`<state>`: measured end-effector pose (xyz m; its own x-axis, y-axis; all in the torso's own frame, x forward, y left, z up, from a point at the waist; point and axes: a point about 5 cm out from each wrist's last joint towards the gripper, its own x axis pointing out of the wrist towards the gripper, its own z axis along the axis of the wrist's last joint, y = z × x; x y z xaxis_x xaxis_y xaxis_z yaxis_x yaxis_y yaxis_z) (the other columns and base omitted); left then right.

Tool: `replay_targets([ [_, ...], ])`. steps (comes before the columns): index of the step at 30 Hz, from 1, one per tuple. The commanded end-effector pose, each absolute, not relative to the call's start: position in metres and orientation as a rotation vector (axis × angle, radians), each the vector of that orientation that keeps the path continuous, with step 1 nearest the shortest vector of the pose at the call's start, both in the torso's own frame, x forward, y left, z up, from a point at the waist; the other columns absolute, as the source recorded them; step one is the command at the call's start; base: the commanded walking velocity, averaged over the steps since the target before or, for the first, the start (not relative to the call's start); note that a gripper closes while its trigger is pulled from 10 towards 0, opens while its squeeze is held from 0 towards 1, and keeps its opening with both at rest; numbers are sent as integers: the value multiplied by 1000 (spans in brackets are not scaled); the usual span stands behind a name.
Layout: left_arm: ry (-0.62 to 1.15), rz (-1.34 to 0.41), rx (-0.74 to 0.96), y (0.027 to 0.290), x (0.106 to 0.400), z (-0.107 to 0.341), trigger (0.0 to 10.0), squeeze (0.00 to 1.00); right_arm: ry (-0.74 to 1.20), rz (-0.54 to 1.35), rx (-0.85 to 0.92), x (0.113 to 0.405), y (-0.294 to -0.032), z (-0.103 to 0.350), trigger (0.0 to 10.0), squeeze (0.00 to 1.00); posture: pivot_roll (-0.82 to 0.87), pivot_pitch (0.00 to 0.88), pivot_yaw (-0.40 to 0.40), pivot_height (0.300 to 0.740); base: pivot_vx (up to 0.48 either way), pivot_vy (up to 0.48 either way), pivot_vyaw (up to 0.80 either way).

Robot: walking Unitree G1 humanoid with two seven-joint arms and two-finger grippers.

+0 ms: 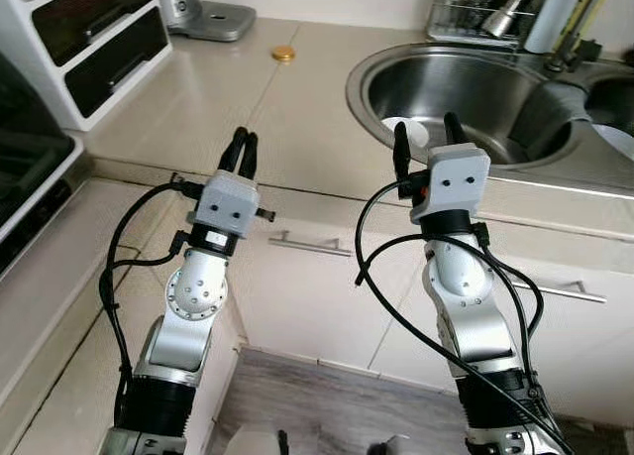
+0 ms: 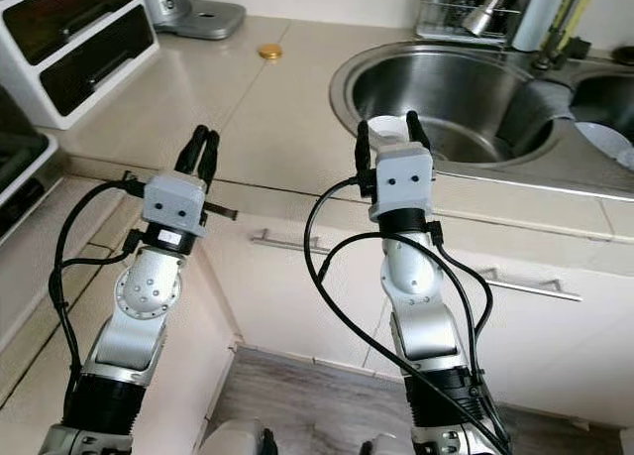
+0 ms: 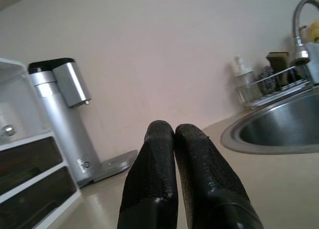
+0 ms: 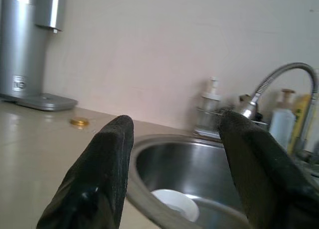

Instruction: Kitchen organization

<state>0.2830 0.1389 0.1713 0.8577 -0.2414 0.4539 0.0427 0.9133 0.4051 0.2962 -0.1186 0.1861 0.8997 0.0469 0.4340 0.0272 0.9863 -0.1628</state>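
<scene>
left eye view, landmark: the round steel sink (image 1: 466,98) set in the beige counter (image 1: 198,108); everything here is placed from it.
left eye view, right end effector (image 1: 424,138): fingers spread apart, grasping nothing, raised at the sink's near rim, likely lined up to reach into the basin.
left eye view, left end effector (image 1: 242,153): fingers clenched together on nothing, over the counter edge well to the left of the sink, seemingly parked out of the way.
left eye view, white cup (image 1: 406,131): lies in the sink's near part, just past the right end effector's fingers; probably the thing to tidy.
left eye view, gold lid (image 1: 284,54): loose on the counter, beyond the sink's left rim.
right eye view, dish rack (image 2: 466,14): behind the sink, holding bottles and utensils.
right eye view, drawer unit (image 2: 69,39): white with dark fronts, far left of the sink.
left wrist view, silver appliance (image 3: 65,119): stands upright on the counter by the wall, well left of the sink, next to the drawer unit.
left wrist view, fingers (image 3: 154,179): pressed flat together, nothing between them.
right wrist view, faucet (image 4: 279,82): arches over the sink's far side.
right wrist view, cup: it sits low in the basin, between the two spread fingers' sightline, so a forward and downward reach looks like the next move.
</scene>
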Motion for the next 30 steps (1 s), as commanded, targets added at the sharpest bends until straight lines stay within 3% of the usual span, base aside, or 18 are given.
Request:
replay_targets([
  [1, -498, -159, 391, 140, 284, 168, 10000, 0, -434, -2, -176, 296, -121, 183, 10000, 0, 161, 0, -20, 740, -266, 0, 0],
  [20, -453, -163, 372, 142, 284, 160, 10000, 0, -365, -14, -203, 293, -128, 169, 10000, 0, 157, 0, -24, 740, -291, 0, 0],
  [30, -395, -135, 326, 149, 287, 153, 10000, 0, -325, -33, -210, 293, -133, 163, 10000, 0, 154, 0, -21, 740, 0, 0, 0],
])
